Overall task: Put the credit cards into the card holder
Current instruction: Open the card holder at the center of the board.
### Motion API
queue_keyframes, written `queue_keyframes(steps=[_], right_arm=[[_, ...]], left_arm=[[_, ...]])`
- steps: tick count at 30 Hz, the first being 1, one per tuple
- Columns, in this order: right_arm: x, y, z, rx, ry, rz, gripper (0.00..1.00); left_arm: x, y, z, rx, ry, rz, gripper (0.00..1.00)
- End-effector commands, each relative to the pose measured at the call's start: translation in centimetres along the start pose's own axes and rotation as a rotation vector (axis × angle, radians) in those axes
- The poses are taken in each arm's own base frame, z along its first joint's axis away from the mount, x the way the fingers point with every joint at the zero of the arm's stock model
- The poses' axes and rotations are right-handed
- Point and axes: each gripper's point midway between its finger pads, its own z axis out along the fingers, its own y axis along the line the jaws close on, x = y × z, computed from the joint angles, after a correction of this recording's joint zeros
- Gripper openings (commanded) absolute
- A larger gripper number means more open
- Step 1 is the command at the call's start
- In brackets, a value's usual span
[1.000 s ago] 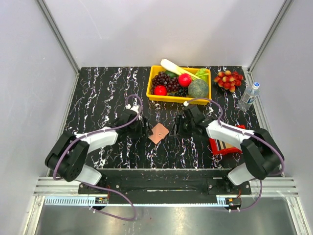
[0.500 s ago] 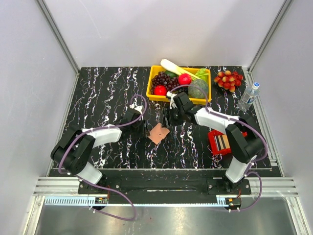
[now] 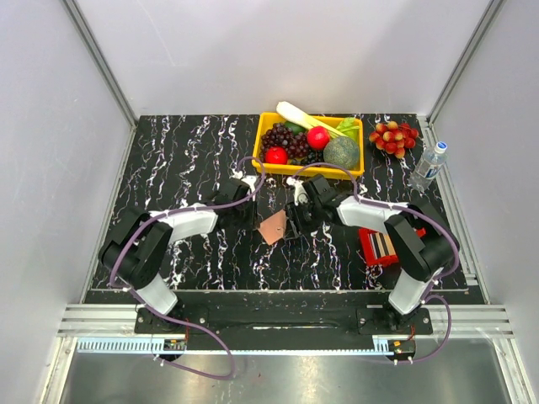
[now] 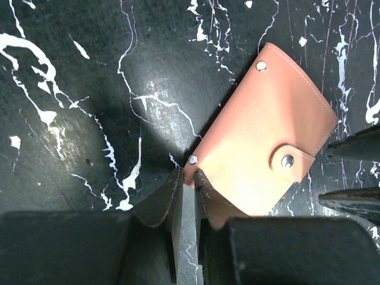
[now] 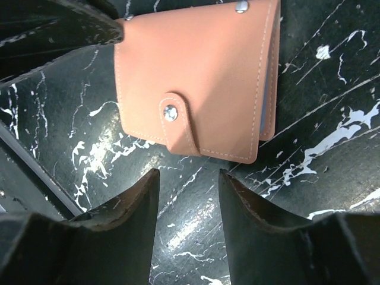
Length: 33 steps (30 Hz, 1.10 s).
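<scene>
- Top external view: the small flat salmon-pink leather card holder (image 3: 274,227) lies on the black marbled table (image 3: 177,160), mid-table between the two arms. Both arms reach in on it, one from either side.
- It is closed. The right wrist view shows its little snap tab (image 5: 170,113) buttoned down over the front flap, so no slot is on offer.
- In the left wrist view the left gripper (image 4: 187,183) has its jaws drawn almost together, only a thin slit between them, right at the riveted near corner of the card holder. I cannot tell whether it has actually bitten on the leather or merely touches it.
- The right gripper (image 5: 189,178) stands well open and empty, bare table between its fingers. The tab edge of the card holder lies just beyond its tips.
- The thin tan and dark credit cards (image 3: 383,244) sit apart in the small red plastic tray (image 3: 364,249) on the right side of the table, none of them in the holder.
- To my eye the step in hand is pinning and opening the holder, so the task is at an early stage.
- Next, I judge, the left must hold that corner firm while the right catches the tab, pops the snap and folds the flap back. Only then is it worth fetching a card.
</scene>
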Motion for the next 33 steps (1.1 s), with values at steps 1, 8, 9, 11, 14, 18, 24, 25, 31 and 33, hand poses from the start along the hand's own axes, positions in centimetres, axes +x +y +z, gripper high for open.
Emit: queue_keyframes(steps=[1,8,9,11,14,18,24,25,31,33], right_arm=[[-3.3,2.7,-2.5,-0.062,-0.150,-0.084,0.50],[-4.3,2.5,-1.5,-0.062,-0.152,-0.078,0.54],[-4.4,2.3,-1.0,-0.062,-0.142,-0.077,0.52],[-4.3,1.8,0.1,-0.060,-0.116,-0.064,0.50],[-4.5,1.0,1.0,-0.035,-0.128,-0.057,0.49],[-4.0,1.4,2.1,-0.084,-0.111,-0.038,0.46],[-2.4,2.4,3.0,-0.183,-0.084,0.000,0.43],[-2.1,2.6,3.1,-0.199,-0.083,0.011,0.43],[-2.1,4.0,3.7,-0.286,-0.088,0.125,0.36],[-2.0,3.2,4.3,-0.233,-0.083,0.183,0.34]], left_arm=[[-0.7,1.1,0.2,-0.063,0.005,0.073,0.12],[-1.1,0.9,0.0,-0.053,-0.006,0.101,0.12],[-1.0,0.8,0.0,-0.048,-0.005,0.105,0.12],[-1.0,0.8,0.1,-0.048,-0.003,0.105,0.12],[-0.9,0.7,0.2,-0.037,-0.002,0.104,0.11],[-0.6,0.5,0.3,-0.019,-0.015,0.089,0.11],[-0.5,-0.1,0.9,0.021,-0.022,0.061,0.09],[-0.4,-0.2,0.9,0.028,-0.018,0.057,0.09],[-0.4,-0.8,1.2,0.057,-0.031,0.021,0.05],[-0.2,-0.8,1.3,0.059,-0.035,0.006,0.04]])
